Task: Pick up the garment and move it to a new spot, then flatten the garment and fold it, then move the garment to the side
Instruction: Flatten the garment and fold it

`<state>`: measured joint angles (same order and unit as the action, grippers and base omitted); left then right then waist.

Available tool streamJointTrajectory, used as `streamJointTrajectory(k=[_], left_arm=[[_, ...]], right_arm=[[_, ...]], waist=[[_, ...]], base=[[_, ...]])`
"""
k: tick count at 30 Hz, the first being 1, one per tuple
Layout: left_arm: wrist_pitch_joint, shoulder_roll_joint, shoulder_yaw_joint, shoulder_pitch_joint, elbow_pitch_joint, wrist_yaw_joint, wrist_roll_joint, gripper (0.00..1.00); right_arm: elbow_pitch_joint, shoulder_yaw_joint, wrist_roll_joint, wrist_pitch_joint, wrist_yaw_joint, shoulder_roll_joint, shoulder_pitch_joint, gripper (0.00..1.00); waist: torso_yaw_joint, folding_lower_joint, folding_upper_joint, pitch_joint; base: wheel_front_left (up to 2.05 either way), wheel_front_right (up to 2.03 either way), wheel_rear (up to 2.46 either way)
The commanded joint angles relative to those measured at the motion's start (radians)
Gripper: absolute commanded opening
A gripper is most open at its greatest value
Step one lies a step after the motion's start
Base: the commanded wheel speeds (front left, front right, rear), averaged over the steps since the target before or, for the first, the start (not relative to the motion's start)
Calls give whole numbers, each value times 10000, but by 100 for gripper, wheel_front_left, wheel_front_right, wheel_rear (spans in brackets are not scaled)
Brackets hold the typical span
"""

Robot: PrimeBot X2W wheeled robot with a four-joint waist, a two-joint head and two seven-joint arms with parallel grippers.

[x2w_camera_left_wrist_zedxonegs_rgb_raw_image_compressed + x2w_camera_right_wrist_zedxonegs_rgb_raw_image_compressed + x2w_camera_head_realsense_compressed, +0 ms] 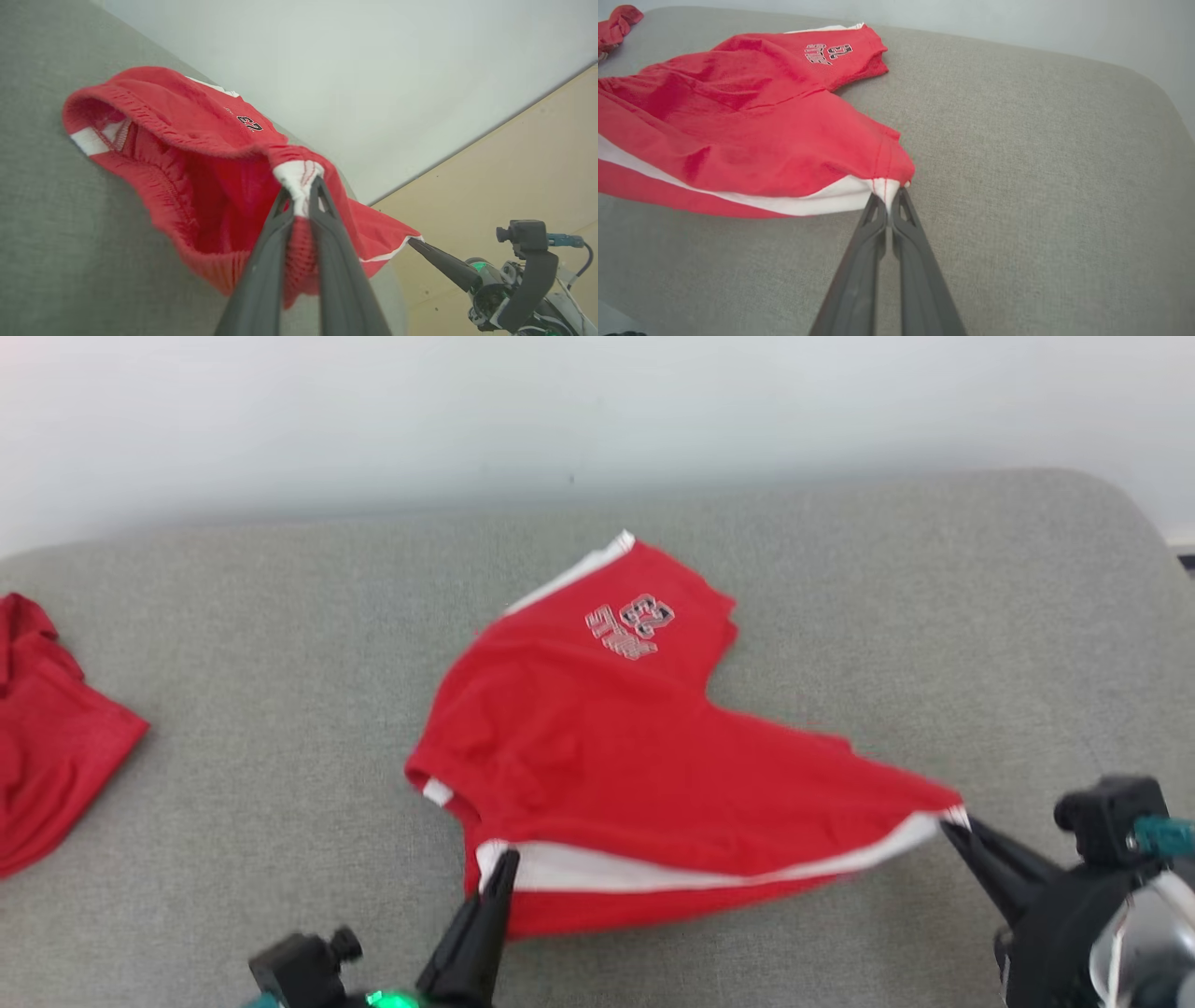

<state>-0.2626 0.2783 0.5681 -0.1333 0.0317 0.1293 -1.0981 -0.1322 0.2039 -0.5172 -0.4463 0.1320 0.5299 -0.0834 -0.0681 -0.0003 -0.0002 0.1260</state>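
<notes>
Left gripper (501,866) and right gripper (954,823) are clamped on white-trimmed corners of the red garment (607,747), stretched across the grey cushion (887,616); bare room is seen rightward, another red cloth (56,747) at its left edge.

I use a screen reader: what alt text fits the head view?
Red shorts with white trim lie on a grey cushion, stretched between the left gripper and right gripper, each shut on a corner. Another red garment lies at far left.

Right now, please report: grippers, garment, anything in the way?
Left gripper shut on red shorts' waistband. Right gripper shut on hem corner. Shorts stretched between, over grey cushion. Second red garment far left, apart.
</notes>
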Motion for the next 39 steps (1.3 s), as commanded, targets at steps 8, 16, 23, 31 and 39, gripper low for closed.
streamJointTrajectory(k=[8, 16, 23, 31, 39], left_arm=[[-32, 260, 654, 918, 320, 18, 89, 0], [-32, 732, 873, 1531, 487, 18, -254, 0], [-32, 910, 533, 1949, 267, 18, -159, 0], [-32, 297, 395, 897, -494, 18, 341, 0], [-31, -568, -124, -622, 145, 18, 569, 0]], right_arm=[[-768, -567, -246, -1815, -26, 37, 1821, 0], [-1550, -1172, -471, -3658, -26, -428, 3328, 0], [-2519, -1455, -542, -4511, -26, -873, 3914, 0], [-2690, -1443, 64, -2838, -26, -381, 2148, 0], [-1067, -623, 194, -1416, -25, 328, -419, 0]], waist=[[-30, 3, 2, -536], [41, 3, 2, -607], [147, 3, 2, -484], [385, 3, 2, -258], [738, 3, 2, 313]], base=[[0, 0, 0], [0, 0, 0], [0, 0, 0], [0, 0, 0], [0, 0, 0]])
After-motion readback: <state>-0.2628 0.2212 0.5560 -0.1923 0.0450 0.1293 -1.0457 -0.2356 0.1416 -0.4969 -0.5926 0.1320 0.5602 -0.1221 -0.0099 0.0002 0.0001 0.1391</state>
